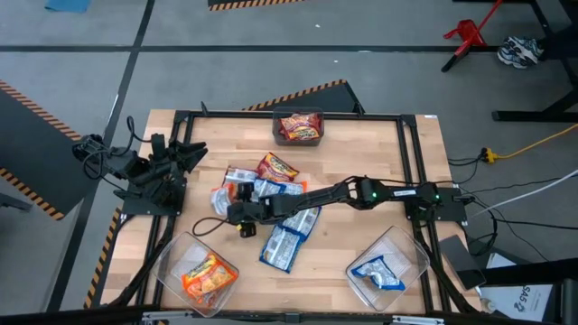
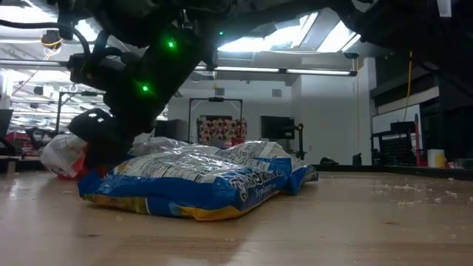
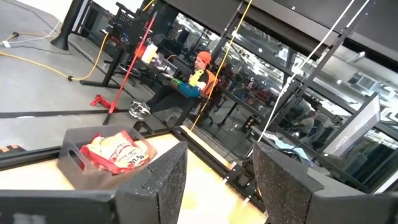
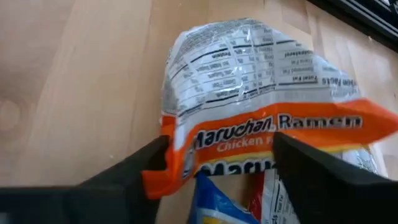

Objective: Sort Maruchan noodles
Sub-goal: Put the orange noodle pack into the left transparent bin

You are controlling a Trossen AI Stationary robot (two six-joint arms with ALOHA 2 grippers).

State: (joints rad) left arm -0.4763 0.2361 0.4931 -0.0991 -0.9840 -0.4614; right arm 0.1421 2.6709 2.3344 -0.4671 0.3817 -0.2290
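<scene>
**Right pincer open over the noodle pile**

From above, the right pincer [image 1: 237, 215] hides part of the Maruchan noodles [image 1: 271, 212] heaped mid-frame on the counter [image 1: 361, 153]. Only its wrist view shows the fingers spread wide around an orange packet [image 4: 261, 118] reading "Maruchan Ramen Chicken", its right tip at the frame's edge. The left pincer [image 3: 214, 186] waits, parted, at left; beyond it a bin [image 3: 112, 158] holds red packets, lettering unreadable.

Bright ceiling lights [image 2: 325, 33] glare in the low view, silhouetting the arm; the right wrist view is slightly soft.
</scene>
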